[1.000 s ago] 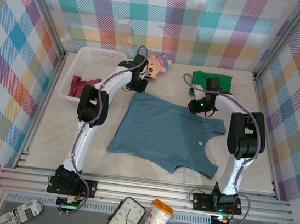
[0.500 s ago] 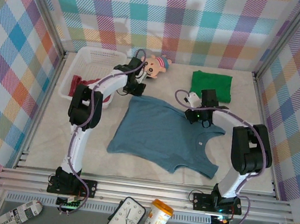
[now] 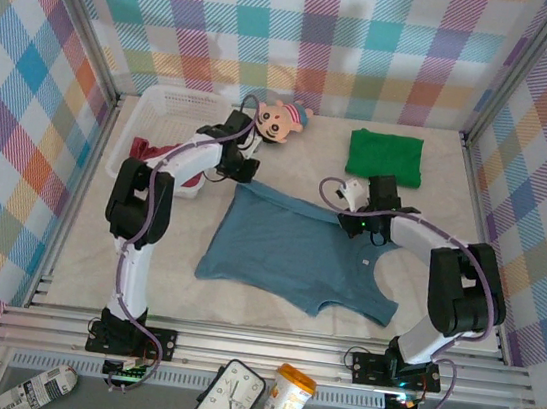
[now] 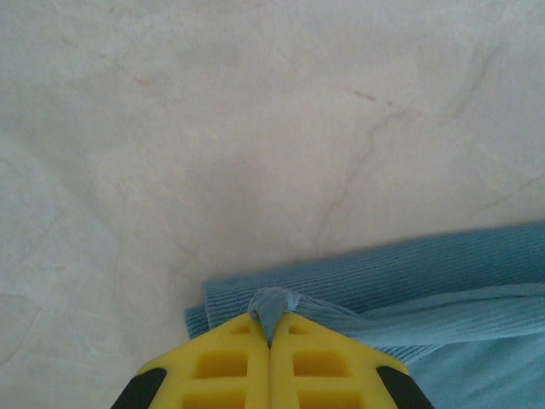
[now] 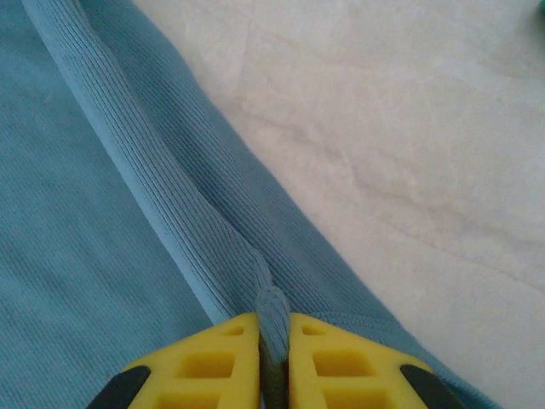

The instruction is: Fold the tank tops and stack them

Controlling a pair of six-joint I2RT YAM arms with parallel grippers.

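Where the white basket (image 3: 171, 100) sits, a dark red top (image 3: 146, 155) lies inside.

Blue-grey top (image 3: 293, 247) lies spread centrally, green top (image 3: 385, 157) folded far right, red top (image 3: 154, 157) crumpled left.

I can read no word or number anywhere. The clock (image 3: 229, 398) lying at the bottom edge of the top view has dark marks round its white dial, but they are too small for me to make out as figures. The tub with the orange lid (image 3: 287, 396) just right of it carries a printed label, blurred. The black-and-white printed packet (image 3: 33, 390) in the lower left corner is equally illegible. The small white tag (image 3: 361, 264) on the blue-grey tank top (image 3: 289, 237) is too small to show any print.
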